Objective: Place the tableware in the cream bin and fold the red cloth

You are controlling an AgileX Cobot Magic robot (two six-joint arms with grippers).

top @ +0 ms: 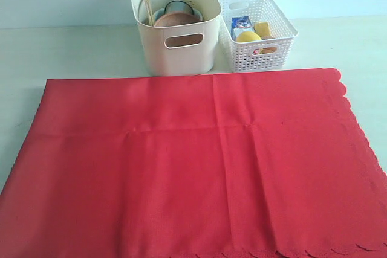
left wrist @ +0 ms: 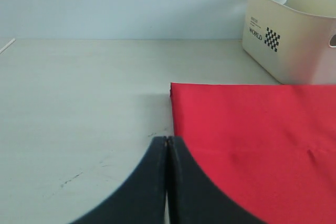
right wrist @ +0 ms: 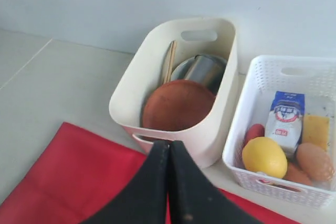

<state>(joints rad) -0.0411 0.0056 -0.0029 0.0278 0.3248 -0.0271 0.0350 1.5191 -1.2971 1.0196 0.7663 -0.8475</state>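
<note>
The red cloth (top: 193, 161) lies spread flat over the table, scalloped along its right and front edges. Behind it stands the cream bin (top: 175, 25) holding tableware: a brown wooden plate (right wrist: 177, 104), wooden chopsticks (right wrist: 168, 62), a steel cup (right wrist: 206, 71) and a pale bowl's rim (top: 176, 5). Neither arm shows in the exterior view. My left gripper (left wrist: 167, 139) is shut and empty, above the cloth's (left wrist: 252, 140) left edge by a corner. My right gripper (right wrist: 169, 142) is shut and empty, in front of the cream bin (right wrist: 178, 93).
A white lattice basket (top: 257, 31) stands right of the bin, holding a lemon (right wrist: 264, 157), a milk carton (right wrist: 284, 119), an egg (right wrist: 314, 161), cheese (right wrist: 316, 132) and a sausage (right wrist: 253, 132). A pale wall rises close behind both containers.
</note>
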